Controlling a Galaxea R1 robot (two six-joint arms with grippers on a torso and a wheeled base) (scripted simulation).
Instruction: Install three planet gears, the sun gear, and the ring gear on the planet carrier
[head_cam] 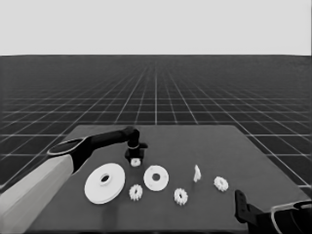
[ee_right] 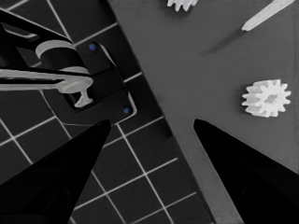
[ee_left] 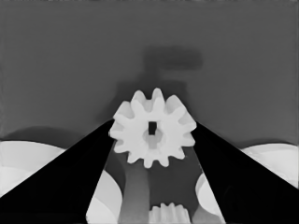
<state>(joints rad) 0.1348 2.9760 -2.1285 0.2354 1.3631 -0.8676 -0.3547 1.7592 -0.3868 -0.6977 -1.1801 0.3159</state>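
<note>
Head view is showing us the left gripper (head_cam: 135, 157) reaching over the table (head_cam: 204, 146), just behind the larger round part (head_cam: 104, 183) and the smaller round part (head_cam: 156, 178), with a gear (head_cam: 136, 162) at its fingertips. Three other gears are lying near, and a thin white piece (head_cam: 196, 173). Left wrist view: we are seeing both fingers touching this gear (ee_left: 153, 127), gripping it. Right wrist view: the right gripper (ee_right: 152, 140) is waiting at the near right corner, fingers spread wide, holding nothing.

We see a dark table (head_cam: 204, 141). On it lie the larger round part (head_cam: 104, 183), the smaller round part (head_cam: 156, 177) beside it, three gears (head_cam: 136, 192) (head_cam: 181, 196) (head_cam: 221, 183) (head_cam: 136, 162), and a thin white piece (head_cam: 196, 173).
</note>
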